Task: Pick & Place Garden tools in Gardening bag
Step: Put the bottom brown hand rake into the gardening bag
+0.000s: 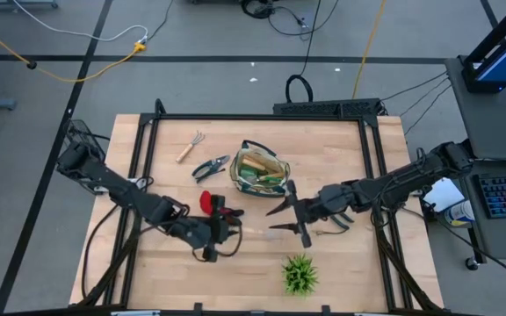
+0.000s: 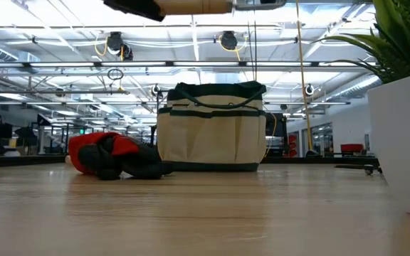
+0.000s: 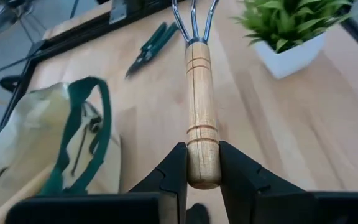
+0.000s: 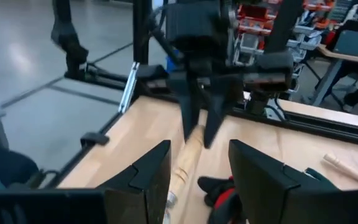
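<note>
Wooden-handled silver hand rake (image 3: 202, 112) is being gripped at its handle end by the left gripper (image 3: 202, 171), whose dark fingers are closing on both sides of the wood above the table (image 1: 341, 254). Its prongs are pointing toward the right gripper. Cream fabric bag with dark green trim (image 1: 260, 170) is standing at mid-table, already holding tools. Red-and-black glove (image 1: 211, 203) is lying just beside the left gripper. Dark-handled pruning shears (image 1: 210, 167) and a second small rake (image 1: 191, 147) are lying left of the bag. Right gripper (image 1: 290, 215) is hovering right of the glove, fingers parted, holding nothing.
</note>
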